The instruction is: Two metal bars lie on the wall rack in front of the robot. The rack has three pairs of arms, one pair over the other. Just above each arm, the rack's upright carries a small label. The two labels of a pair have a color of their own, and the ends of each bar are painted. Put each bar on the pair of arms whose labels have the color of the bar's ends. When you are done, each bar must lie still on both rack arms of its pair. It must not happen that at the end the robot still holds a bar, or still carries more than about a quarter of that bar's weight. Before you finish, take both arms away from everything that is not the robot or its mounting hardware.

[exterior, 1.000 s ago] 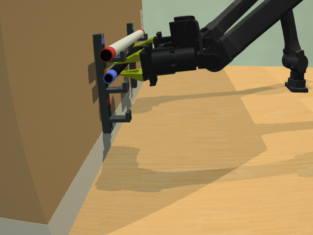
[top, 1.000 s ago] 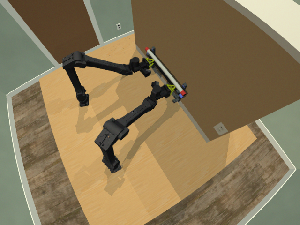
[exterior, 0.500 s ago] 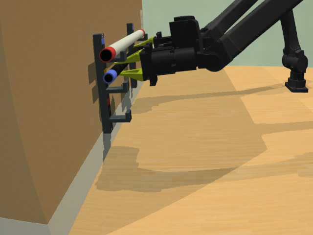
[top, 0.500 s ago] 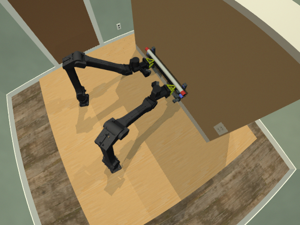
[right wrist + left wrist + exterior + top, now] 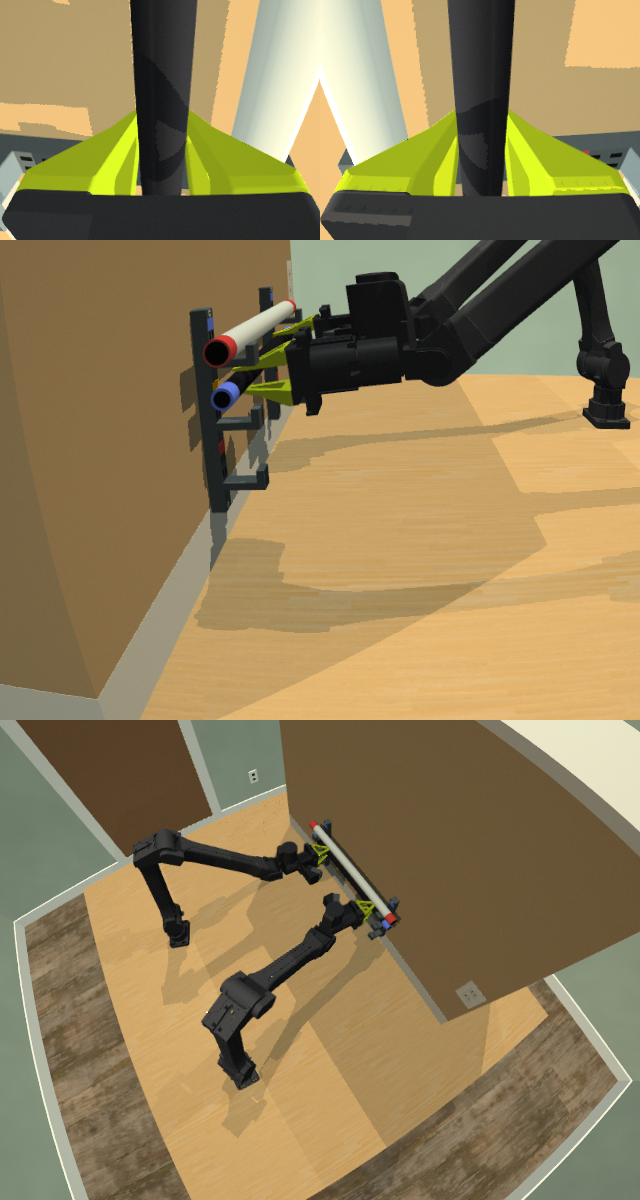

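Wall rack (image 5: pixel 393 903) (image 5: pixel 204 395) (image 5: pixel 590 142) (image 5: pixel 50 145), three tiers: blue labels (image 5: pixel 210 323) on top, yellow in the middle, red (image 5: pixel 221 447) at the bottom. Top tier: one white bar (image 5: pixel 351 869) (image 5: pixel 258 327) (image 5: pixel 360 75) (image 5: pixel 275 75), red-ended, so wrongly housed. Middle and bottom tiers: no bar seated. One black bar (image 5: pixel 386 925) (image 5: pixel 225 395) (image 5: pixel 482 60) (image 5: pixel 162 60), blue-ended, hung above the middle tier and below the white one, its shaft pinched between the fingers of both the left gripper (image 5: pixel 327 854) (image 5: pixel 240 379) (image 5: pixel 482 120) and the right gripper (image 5: pixel 372 908) (image 5: pixel 273 334) (image 5: pixel 162 120). Handling, as judged: both arms needed to draw it outward together, level, clearing the upturned hook tips without nudging the white bar overhead; the blue tier had first to be vacated.
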You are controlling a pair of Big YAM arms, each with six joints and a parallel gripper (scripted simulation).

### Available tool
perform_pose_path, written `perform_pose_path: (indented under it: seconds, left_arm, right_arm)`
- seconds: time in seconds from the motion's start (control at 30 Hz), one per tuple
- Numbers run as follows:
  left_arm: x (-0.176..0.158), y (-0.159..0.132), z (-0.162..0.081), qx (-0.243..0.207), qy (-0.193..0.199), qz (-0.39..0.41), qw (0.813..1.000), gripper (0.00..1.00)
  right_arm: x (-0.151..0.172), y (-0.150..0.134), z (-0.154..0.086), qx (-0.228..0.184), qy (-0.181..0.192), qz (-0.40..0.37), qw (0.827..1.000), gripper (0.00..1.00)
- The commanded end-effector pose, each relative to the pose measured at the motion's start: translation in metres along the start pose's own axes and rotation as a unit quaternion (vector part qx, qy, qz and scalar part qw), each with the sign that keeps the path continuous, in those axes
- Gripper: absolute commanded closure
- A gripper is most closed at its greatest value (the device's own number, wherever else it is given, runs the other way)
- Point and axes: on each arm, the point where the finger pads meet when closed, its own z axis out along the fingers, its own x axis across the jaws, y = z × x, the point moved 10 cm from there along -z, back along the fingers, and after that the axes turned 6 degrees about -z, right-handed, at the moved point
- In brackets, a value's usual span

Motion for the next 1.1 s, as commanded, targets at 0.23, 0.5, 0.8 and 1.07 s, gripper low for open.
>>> perform_pose_path:
  seconds: [0.23, 0.5, 0.8, 1.07]
  left_arm:
    - [0.057, -0.002, 0.007, 0.002, 0.05, -0.006, 0.999, 1.0]
    - [0.057, -0.002, 0.007, 0.002, 0.05, -0.006, 0.999, 1.0]
    - [0.053, -0.002, 0.007, 0.002, 0.05, -0.006, 0.999, 1.0]
    - [0.05, -0.003, 0.007, 0.002, 0.05, -0.006, 0.999, 1.0]
  right_arm:
    - [-0.065, -0.006, 0.009, 0.01, -0.061, 0.021, 0.998, 1.0]
    - [-0.064, -0.006, 0.009, 0.01, -0.061, 0.021, 0.998, 1.0]
    - [-0.057, -0.004, 0.01, 0.01, -0.061, 0.021, 0.998, 1.0]
    - [-0.052, -0.004, 0.01, 0.01, -0.061, 0.021, 0.998, 1.0]
